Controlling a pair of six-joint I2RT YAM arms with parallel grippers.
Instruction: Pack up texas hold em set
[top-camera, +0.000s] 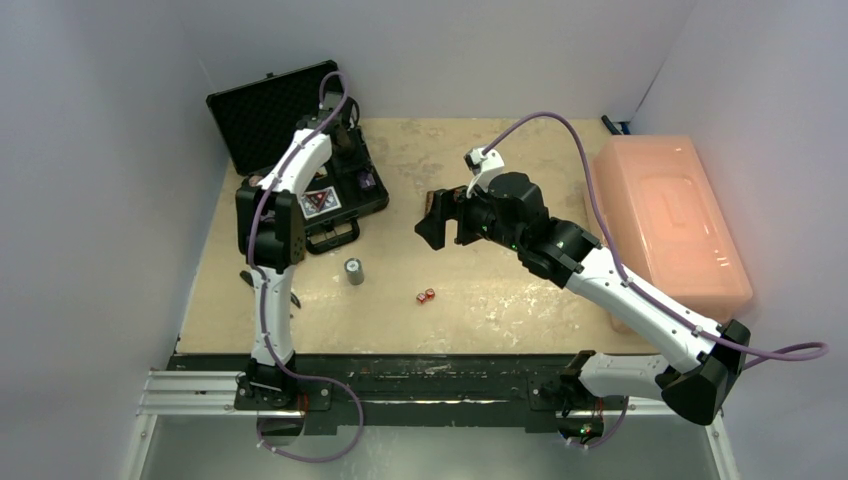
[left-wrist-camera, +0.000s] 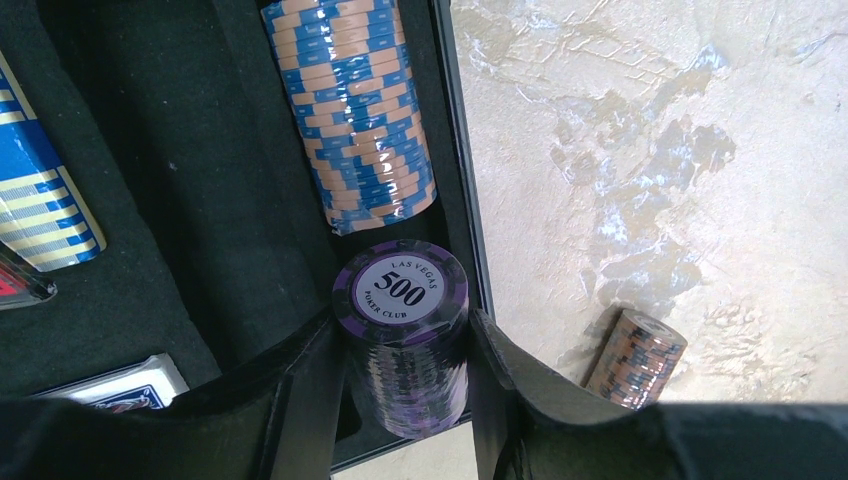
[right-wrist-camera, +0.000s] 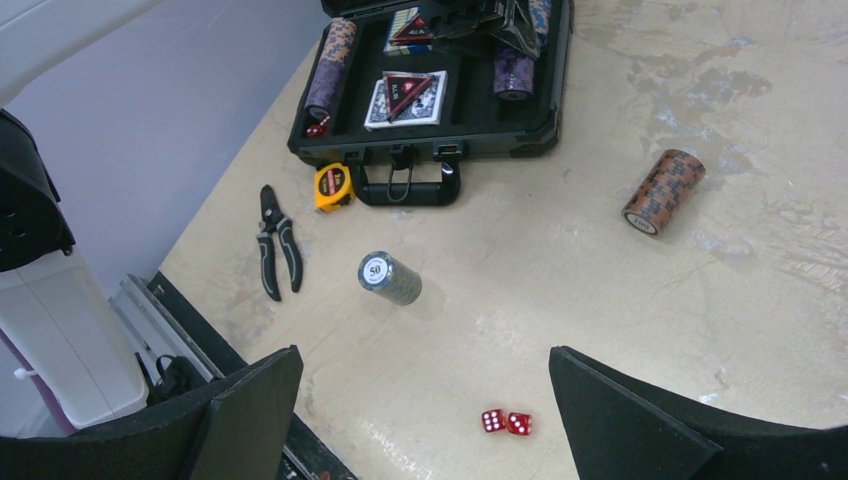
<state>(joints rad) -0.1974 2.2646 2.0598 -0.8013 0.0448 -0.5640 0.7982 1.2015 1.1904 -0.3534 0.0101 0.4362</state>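
Two tools are working: your left tool (left-wrist-camera: 403, 350) is gripping the purple chip stack (left-wrist-camera: 408, 290) over the case (left-wrist-camera: 200, 200) groove, just beside the blue stack (left-wrist-camera: 350, 110). You are seating it, so lowering and releasing are coming next. Your right tool (right-wrist-camera: 425, 400) is hanging open above the dice (right-wrist-camera: 506, 422).

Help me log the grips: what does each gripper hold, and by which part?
The left gripper holds the purple chip stack by its curved sides; the right gripper is open and empty.
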